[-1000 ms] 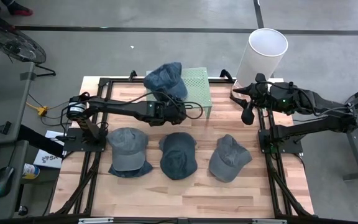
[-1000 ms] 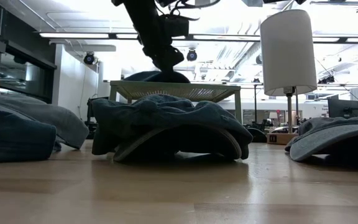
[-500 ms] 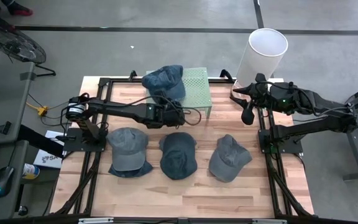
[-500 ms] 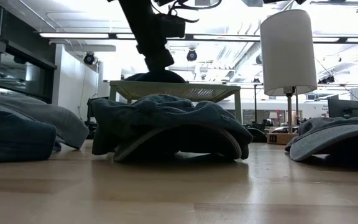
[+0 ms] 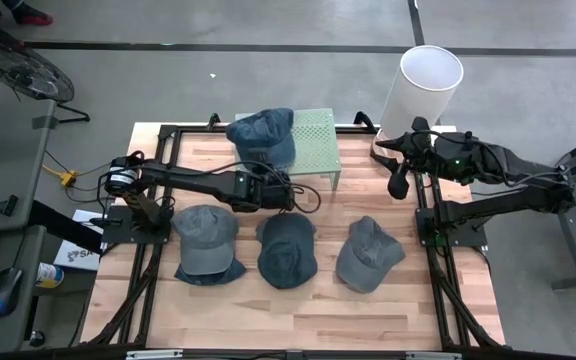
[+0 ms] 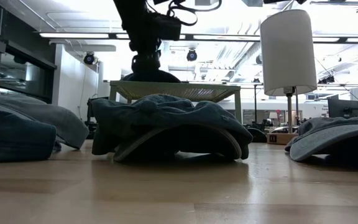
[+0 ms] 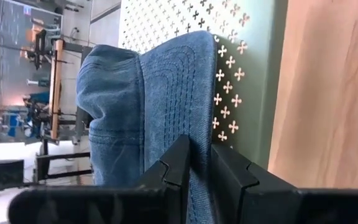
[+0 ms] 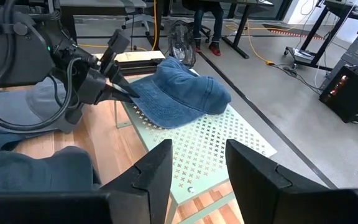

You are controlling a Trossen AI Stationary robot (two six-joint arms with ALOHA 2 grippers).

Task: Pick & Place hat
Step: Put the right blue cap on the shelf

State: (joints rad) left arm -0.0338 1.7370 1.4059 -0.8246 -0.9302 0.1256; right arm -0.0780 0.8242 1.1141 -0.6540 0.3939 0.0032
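Four caps [image 5: 286, 248] crowd table front; perforated stand [image 5: 318, 135] right half bare.

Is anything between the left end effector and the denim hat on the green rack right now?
Nothing visible. The left end effector is already shut on the brim of the denim hat, which lies on the green perforated rack. The right end effector waits open near the table's right edge.
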